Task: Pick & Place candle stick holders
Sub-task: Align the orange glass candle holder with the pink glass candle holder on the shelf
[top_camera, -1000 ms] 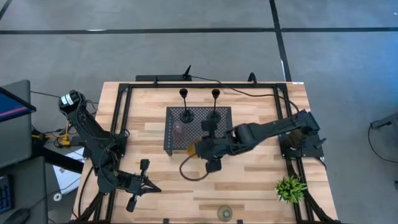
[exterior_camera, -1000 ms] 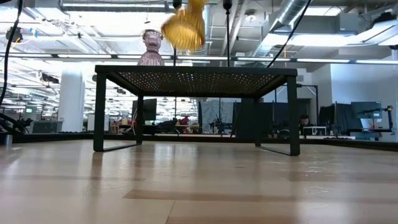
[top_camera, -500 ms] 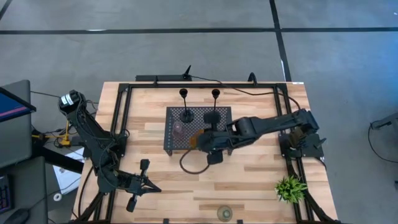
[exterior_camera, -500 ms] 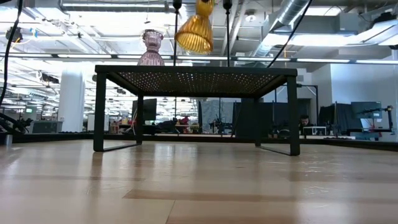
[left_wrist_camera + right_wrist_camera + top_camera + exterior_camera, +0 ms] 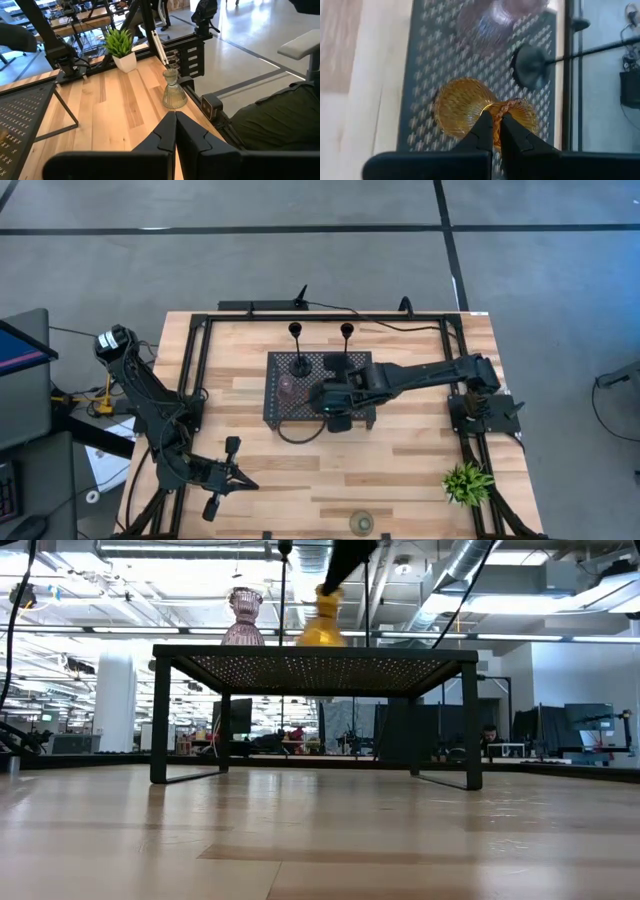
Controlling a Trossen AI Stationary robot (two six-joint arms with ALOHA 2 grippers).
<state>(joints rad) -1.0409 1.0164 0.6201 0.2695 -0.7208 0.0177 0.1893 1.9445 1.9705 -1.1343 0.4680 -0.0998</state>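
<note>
The right gripper (image 5: 493, 125) has its jaws pinched on the amber holder (image 5: 465, 105), which rests on the black perforated tray (image 5: 278, 412) in the middle of the desk (image 5: 400, 470). The pink holder (image 5: 243, 618) stands just beside it on the tray, with the two black stemmed holders (image 5: 298, 346) at the tray's far edge. The green holder (image 5: 174, 90) sits near the plant (image 5: 120, 42). The left gripper (image 5: 175, 131), jaws closed and empty, waits at the desk's near left corner.
</note>
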